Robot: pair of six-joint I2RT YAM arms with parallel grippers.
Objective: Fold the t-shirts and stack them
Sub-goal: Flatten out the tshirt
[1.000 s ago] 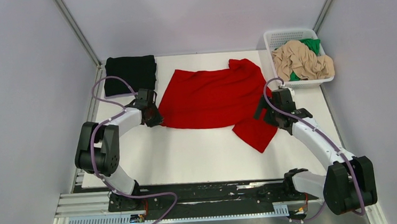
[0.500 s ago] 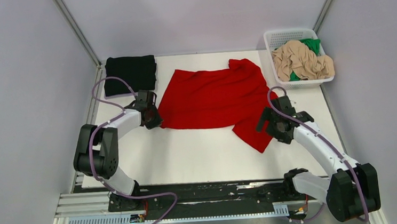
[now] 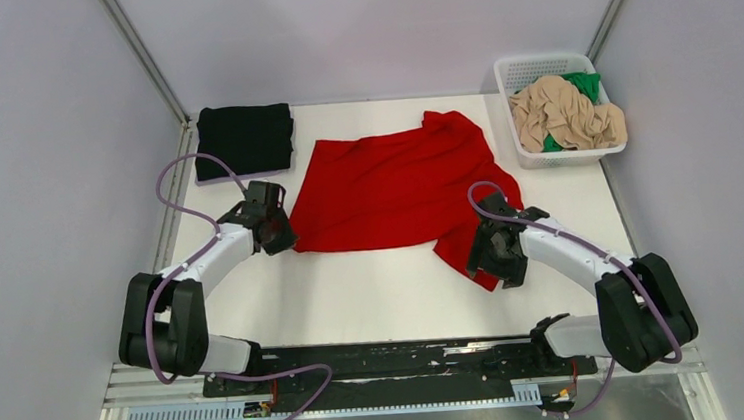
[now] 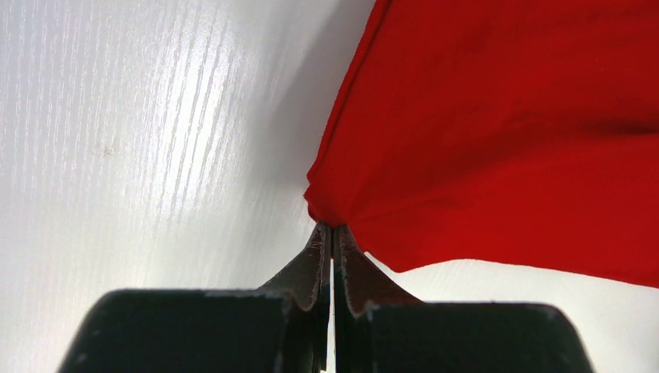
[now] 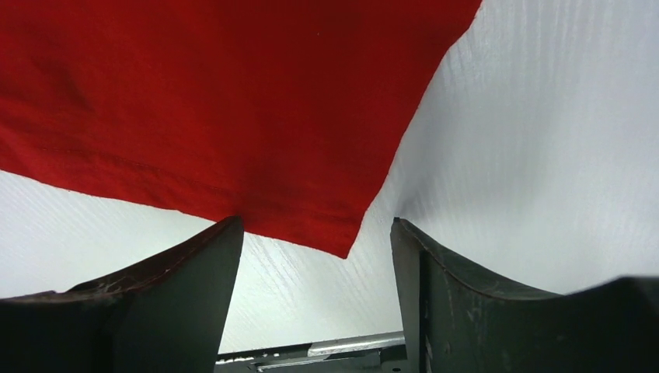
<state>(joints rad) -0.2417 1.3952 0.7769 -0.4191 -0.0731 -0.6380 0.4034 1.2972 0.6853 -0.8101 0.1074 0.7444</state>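
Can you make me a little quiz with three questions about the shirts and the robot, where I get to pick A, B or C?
1. Which colours are the shirts in the white basket?
A. blue and yellow
B. beige and green
C. pink only

2. Where on the table is the folded black t-shirt?
A. far left corner
B. near right corner
C. the middle

3. What are the left jaws doing?
A. standing wide open
B. holding a cup
C. pinching a corner of the red t-shirt

Answers:
1. B, because a beige t-shirt and a green t-shirt are piled in it.
2. A, because it sits by the far left edge in the top view.
3. C, because the left wrist view shows them shut on red cloth.
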